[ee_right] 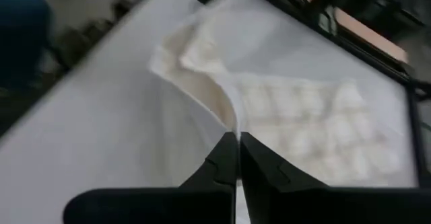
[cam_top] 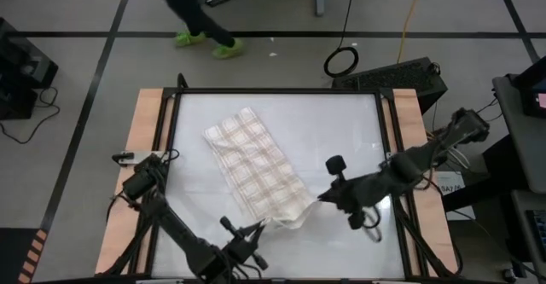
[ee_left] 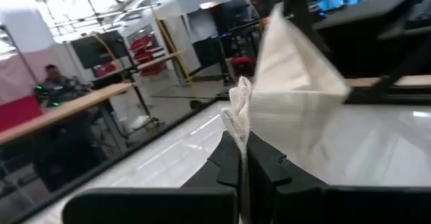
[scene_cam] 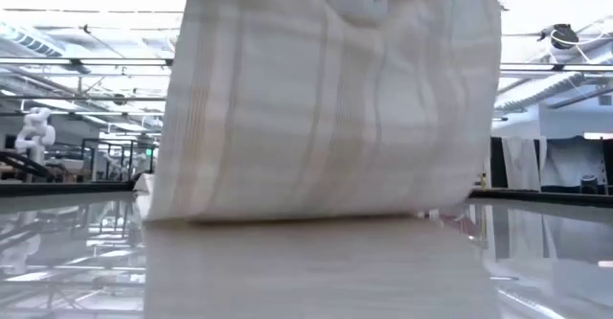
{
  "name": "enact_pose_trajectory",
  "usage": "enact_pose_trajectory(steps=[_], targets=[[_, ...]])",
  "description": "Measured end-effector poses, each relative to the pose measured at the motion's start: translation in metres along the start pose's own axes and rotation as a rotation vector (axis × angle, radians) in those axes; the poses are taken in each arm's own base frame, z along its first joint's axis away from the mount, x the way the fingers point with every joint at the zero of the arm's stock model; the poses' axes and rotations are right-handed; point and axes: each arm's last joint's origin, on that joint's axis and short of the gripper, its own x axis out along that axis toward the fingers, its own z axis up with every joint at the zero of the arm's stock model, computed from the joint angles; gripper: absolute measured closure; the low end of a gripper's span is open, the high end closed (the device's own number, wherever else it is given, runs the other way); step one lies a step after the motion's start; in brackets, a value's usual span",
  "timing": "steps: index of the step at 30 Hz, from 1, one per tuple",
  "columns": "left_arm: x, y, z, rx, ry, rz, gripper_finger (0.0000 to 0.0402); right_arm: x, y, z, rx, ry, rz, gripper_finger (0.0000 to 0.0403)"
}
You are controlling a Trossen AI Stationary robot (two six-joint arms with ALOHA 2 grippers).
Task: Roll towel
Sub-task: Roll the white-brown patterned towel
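From above, the towel [cam_top: 256, 166] lies diagonally on the desk [cam_top: 350, 122], its near end lifted between the left tool [cam_top: 260, 227] and right tool [cam_top: 323, 197]. Low view: cloth hangs across the middle. Each wrist view shows fingers clamped on a corner (fabric bunched above them).

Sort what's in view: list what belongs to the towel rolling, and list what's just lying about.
In the job:
- towel, near end lifted
- left gripper, jaws shut on one near corner
- right gripper, jaws shut on the other near corner
- table

Lying about:
- coiled cable on the floor
- person walking past beyond the table
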Motion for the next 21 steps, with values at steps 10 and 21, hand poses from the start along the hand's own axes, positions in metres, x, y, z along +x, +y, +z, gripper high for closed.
enact_pose_trajectory(steps=[10,21], targets=[[-0.034,-0.009,0.014,-0.239,0.073,-0.168,0.0393,0.018,0.032,-0.048,0.218,-0.189,0.251,0.0399],[-0.076,-0.033,-0.023,-0.46,0.092,-0.254,0.0393,0.056,0.073,-0.093,0.454,-0.28,0.374,0.0399]])
